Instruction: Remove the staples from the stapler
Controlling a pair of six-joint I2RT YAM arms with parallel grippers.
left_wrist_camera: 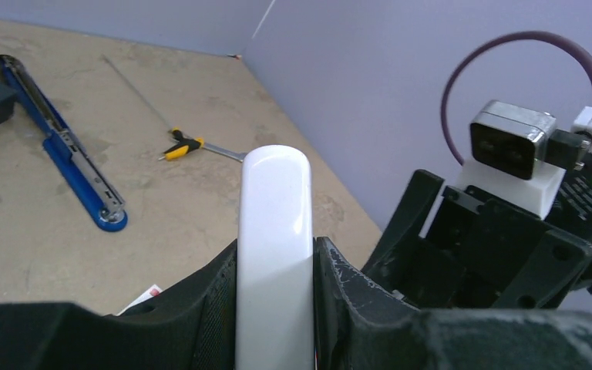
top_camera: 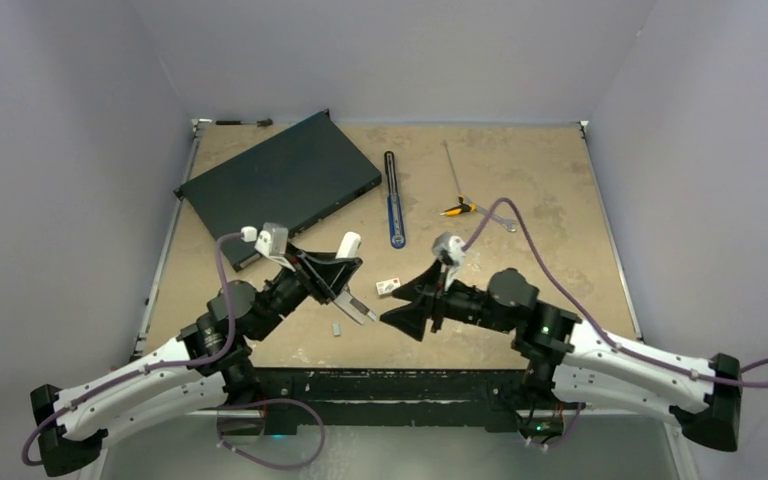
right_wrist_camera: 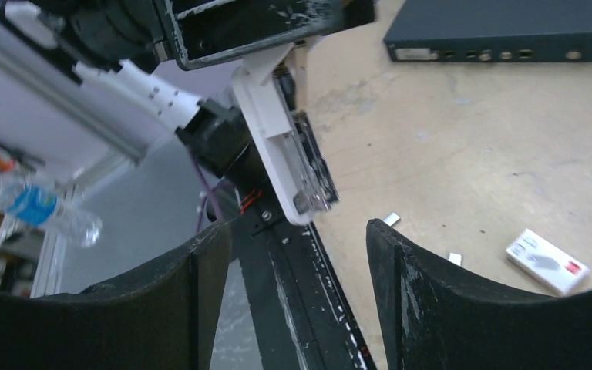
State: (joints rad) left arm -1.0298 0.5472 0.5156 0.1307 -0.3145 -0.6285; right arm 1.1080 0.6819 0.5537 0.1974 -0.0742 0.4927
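Observation:
My left gripper (top_camera: 347,280) is shut on the stapler (top_camera: 350,243) and holds it off the table. The stapler's white top (left_wrist_camera: 274,185) stands between the jaws in the left wrist view. Its white-silver bar (right_wrist_camera: 289,162) hangs open, seen in the right wrist view. The black-and-blue bar (top_camera: 393,200) lies apart on the table, also in the left wrist view (left_wrist_camera: 62,142). My right gripper (top_camera: 403,305) is open and empty, just right of the stapler, fingers (right_wrist_camera: 200,270) facing it. Small staples (top_camera: 337,327) lie on the table below the stapler; two strips (right_wrist_camera: 391,219) show in the right wrist view.
A small white box (top_camera: 389,286) lies between the grippers. A dark flat box (top_camera: 280,185) sits at the back left. A yellow-handled screwdriver (top_camera: 457,209) and a silver wrench (top_camera: 503,223) lie at the back right. The table top is under my right gripper.

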